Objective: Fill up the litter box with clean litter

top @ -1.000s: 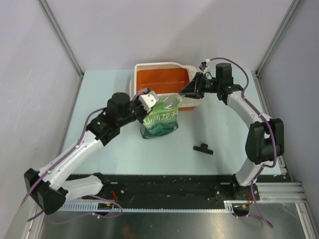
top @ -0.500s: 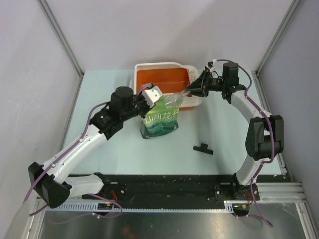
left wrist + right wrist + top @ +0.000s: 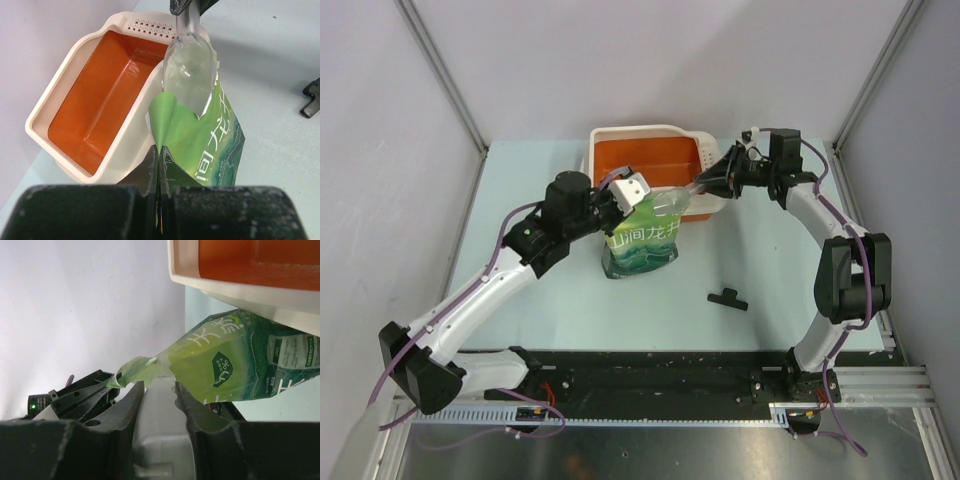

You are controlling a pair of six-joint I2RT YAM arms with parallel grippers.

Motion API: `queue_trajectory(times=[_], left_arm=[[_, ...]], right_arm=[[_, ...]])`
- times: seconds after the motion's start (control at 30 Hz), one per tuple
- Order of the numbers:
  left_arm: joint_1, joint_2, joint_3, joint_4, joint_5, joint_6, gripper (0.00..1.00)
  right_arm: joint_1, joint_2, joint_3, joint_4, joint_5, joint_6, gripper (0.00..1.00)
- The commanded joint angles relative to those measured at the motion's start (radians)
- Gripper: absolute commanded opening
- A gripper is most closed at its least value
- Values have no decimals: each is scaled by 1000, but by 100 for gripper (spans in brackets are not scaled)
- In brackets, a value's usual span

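While the left fingers (image 3: 148,167) pinch the bag (image 3: 210,145), the scoop (image 3: 187,70) sits at its mouth.
The right fingers (image 3: 127,410) grip the scoop; the litter box (image 3: 125,142) sits just behind.

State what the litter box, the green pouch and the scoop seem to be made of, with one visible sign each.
Litter box: moulded plastic, glossy orange inside, matt cream rim.
Pouch: thin printed film, probably plastic; its top creases and curls.
Scoop: clear, hard-looking plastic; the pouch shows through it.

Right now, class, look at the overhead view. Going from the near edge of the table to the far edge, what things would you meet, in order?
black clip → green pouch → litter box
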Motion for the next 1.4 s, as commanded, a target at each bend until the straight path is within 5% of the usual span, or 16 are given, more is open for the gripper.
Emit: queue_trajectory(times=[0.0, 0.4, 0.83, 1.1, 1.37], left_arm=[[6, -20, 81, 64, -27, 46, 0], [41, -20, 83, 64, -38, 43, 0], [44, -14, 81, 65, 12, 24, 0], [45, -11, 78, 65, 14, 21, 0], [48, 11, 94, 65, -14, 28, 0]], right_arm=[[-80, 32, -8, 200, -49, 84, 0], [-107, -4, 26, 213, -66, 52, 0], [-77, -81, 187, -255, 144, -225, 0], [-98, -44, 106, -191, 69, -175, 0], [-113, 55, 95, 111, -84, 44, 0]])
